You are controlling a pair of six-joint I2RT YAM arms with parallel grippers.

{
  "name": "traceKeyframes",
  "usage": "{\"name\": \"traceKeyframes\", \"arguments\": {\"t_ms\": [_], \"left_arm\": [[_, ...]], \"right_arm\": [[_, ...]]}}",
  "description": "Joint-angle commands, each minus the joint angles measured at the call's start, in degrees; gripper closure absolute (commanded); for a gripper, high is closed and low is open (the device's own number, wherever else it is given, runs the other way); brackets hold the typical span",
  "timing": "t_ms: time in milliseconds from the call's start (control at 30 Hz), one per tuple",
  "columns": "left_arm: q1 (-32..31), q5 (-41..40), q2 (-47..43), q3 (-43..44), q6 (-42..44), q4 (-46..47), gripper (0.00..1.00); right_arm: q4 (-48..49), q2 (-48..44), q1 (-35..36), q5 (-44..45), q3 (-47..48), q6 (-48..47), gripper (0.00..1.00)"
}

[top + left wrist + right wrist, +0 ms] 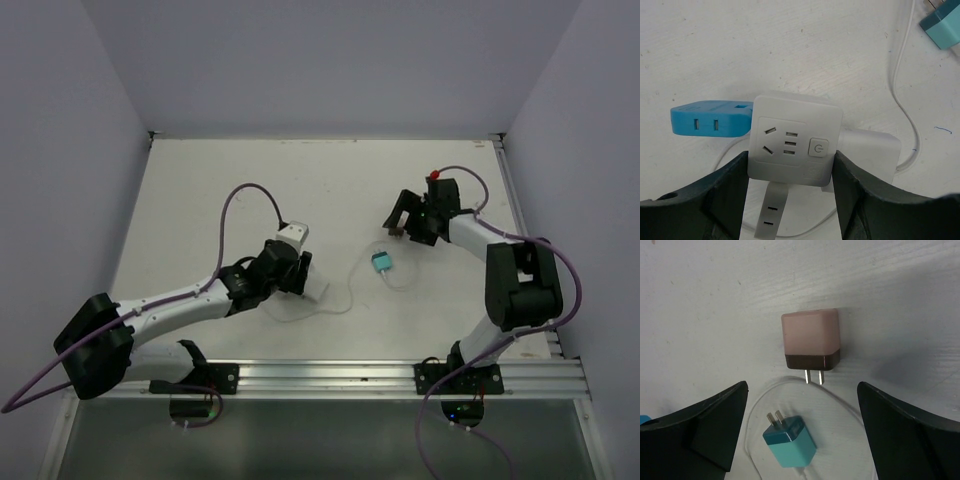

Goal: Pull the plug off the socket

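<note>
A white socket cube with a power button is held above the table between my left gripper's fingers, which press on its two sides. A blue adapter sticks out of its left side, a white plug out of its right, and a grey piece below. In the top view the left gripper covers most of the socket. My right gripper is open and empty above a loose pink-and-brown plug and a loose teal plug.
The teal plug lies mid-table with a thin white cable looping to the socket. The right gripper hovers at the back right. Purple walls enclose the table; an aluminium rail runs along the near edge.
</note>
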Motion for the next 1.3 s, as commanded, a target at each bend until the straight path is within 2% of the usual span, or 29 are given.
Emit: {"name": "traceKeyframes", "arguments": {"t_ms": [0,167,267,400,533,633,1000,1100,1200,1267], "left_arm": [[1.2,-0.3,-0.6,3.7,0.0,4.6,1.0],[3.1,0.4,-0.3,3.7,0.0,5.6,1.0],[4.4,0.7,0.0,4.5,-0.4,5.9,1.0],[5.1,0.4,0.5,6.2,-1.0,5.9,1.0],[5.4,-0.2,0.6,7.2,-1.5,6.3,1.0],[6.0,-1.0,0.6,7.9,-2.5,6.0,1.0],[7.1,-1.2,0.7,8.3,-5.5,6.7,1.0],[7.1,-1.4,0.6,8.0,-6.2,7.1,1.0],[7.1,-1.7,0.7,7.9,-6.9,7.5,1.0],[7.1,-2.2,0.6,7.9,-7.3,7.5,1.0]], "right_arm": [[3.4,-7.0,0.0,0.3,-0.9,-0.1,0.05],[10.3,-15.8,1.2,-7.4,-7.4,2.3,0.05],[17.4,-18.3,2.8,-16.3,-12.3,5.7,0.05],[21.3,-19.4,7.9,-19.8,-15.4,6.6,0.05],[25.2,-17.5,15.2,-20.6,-16.4,7.6,0.05],[31.1,-15.0,18.0,-22.1,-17.1,10.7,0.05],[46.2,-4.5,23.3,-25.3,-16.9,18.4,0.06],[47.7,-2.6,23.7,-25.8,-16.4,18.9,0.09],[48.6,-1.2,24.1,-26.4,-15.8,19.1,0.17],[49.2,-0.5,24.2,-26.6,-15.7,19.4,0.29]]}}
